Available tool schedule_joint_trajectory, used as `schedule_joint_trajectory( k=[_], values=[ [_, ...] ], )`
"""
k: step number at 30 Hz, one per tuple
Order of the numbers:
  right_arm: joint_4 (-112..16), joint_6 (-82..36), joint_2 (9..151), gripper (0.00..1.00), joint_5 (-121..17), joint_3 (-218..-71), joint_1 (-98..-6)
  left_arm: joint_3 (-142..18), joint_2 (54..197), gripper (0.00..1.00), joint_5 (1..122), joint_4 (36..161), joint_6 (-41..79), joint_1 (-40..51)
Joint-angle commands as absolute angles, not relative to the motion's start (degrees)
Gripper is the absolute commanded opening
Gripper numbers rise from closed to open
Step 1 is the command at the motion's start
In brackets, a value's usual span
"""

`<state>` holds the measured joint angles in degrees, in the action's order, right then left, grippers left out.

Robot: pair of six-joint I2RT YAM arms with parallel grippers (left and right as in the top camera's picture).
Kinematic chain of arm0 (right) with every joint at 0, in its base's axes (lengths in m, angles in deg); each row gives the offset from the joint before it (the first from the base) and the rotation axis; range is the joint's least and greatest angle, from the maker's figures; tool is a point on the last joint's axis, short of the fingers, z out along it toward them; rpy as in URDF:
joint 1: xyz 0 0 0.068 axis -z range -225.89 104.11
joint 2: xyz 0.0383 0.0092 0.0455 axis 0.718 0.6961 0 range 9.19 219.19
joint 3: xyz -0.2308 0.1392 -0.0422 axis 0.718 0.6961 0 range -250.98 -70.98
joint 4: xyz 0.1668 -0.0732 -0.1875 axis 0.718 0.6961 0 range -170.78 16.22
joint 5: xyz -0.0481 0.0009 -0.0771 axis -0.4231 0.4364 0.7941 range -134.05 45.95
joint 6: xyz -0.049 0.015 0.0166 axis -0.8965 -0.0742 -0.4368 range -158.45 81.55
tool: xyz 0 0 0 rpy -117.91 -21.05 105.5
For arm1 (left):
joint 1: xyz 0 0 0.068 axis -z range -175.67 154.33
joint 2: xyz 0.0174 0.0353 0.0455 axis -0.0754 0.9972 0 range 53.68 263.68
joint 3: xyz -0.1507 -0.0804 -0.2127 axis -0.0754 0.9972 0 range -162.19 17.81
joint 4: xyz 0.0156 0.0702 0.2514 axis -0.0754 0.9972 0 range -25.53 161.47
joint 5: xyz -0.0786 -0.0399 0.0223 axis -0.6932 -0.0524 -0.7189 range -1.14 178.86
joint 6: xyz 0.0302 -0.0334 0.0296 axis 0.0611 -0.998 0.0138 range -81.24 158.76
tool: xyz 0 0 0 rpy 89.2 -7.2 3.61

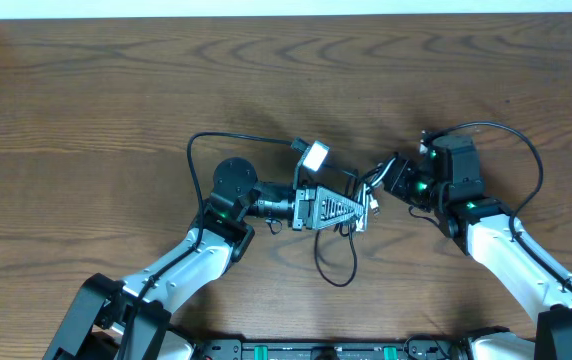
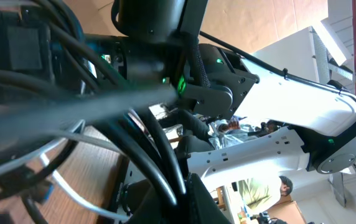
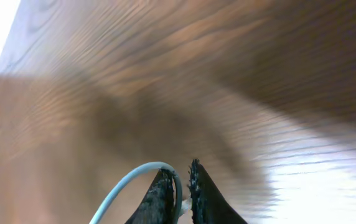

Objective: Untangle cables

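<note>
1. A brown wooden table point(image 1: 86, 90) with strong grain fills the view.
2. The left arm point(image 1: 196, 250) comes in from the lower left and lies stretched toward the middle, with the left gripper point(image 1: 364, 212) pointing right.
3. The right arm point(image 1: 506, 250) comes in from the lower right and bends back toward the middle, with the right gripper point(image 1: 384, 185) pointing left.
4. The two grippers' tips nearly meet.
5. The cables point(image 1: 338, 270) bunch between those tips. A thin black loop hangs down onto the table below the left gripper, and a white strand point(image 1: 374, 200) shows at the bunch.
6. Which fingers pinch which cord is hard to make out here.
7. A thicker black arm cable point(image 1: 226, 138) arcs above the left arm.
</note>
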<state>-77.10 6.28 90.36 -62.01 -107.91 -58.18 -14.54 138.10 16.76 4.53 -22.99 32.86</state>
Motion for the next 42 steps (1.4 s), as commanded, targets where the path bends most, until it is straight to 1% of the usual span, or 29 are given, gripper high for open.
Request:
schedule_joint_trajectory(
  k=[1,6,11,20,24,27,29,32,34,39,42],
  values=[
    [-75.28,6.94,90.45,0.06,-47.08,-108.37,-57.18,-15.2,137.03,0.08,14.27,3.46,-23.08,32.69],
    [-70.89,6.98,90.43,0.01,-43.14,-108.37,-53.61,-15.2,137.03,0.08,14.27,3.46,-23.06,32.69],
    [-68.35,6.96,90.43,0.01,-42.71,-108.39,-47.82,-15.2,137.03,0.08,14.29,3.46,-23.06,32.69],
    [-68.35,6.87,90.43,0.01,-46.16,-108.43,-38.53,-15.2,137.03,0.08,14.29,3.46,-23.04,32.66],
    [-68.4,3.4,90.4,0.01,-51.69,-108.43,-35.95,-15.2,137.03,0.07,14.32,3.46,-22.82,32.66],
    [-68.57,-3.97,90.43,0.01,-60.43,-108.43,-35.17,-15.2,137.03,0.08,14.53,3.46,-22.12,32.62],
    [-69.38,-6.79,90.43,0.01,-65.88,-108.43,-35.17,-15.2,137.03,0.08,14.75,3.48,-21.27,32.62],
    [-72.31,-11.29,90.43,0.01,-78.42,-108.43,-35.14,-15.2,137.03,0.08,15.93,3.52,-20.15,32.62],
    [-73.99,-12.23,90.43,0.01,-83.64,-108.43,-35.17,-15.2,137.03,0.08,16.41,3.5,-19.78,32.1],
    [-74.28,-12.38,90.43,0.01,-84.08,-108.43,-35.17,-15.2,137.05,0.08,16.9,4.35,-19.76,26.13],
    [-73.14,-12.38,90.43,0.01,-84.06,-108.43,-35.17,-15.2,137.05,0.08,19.54,8.16,-18.38,21.04]
  ],
)
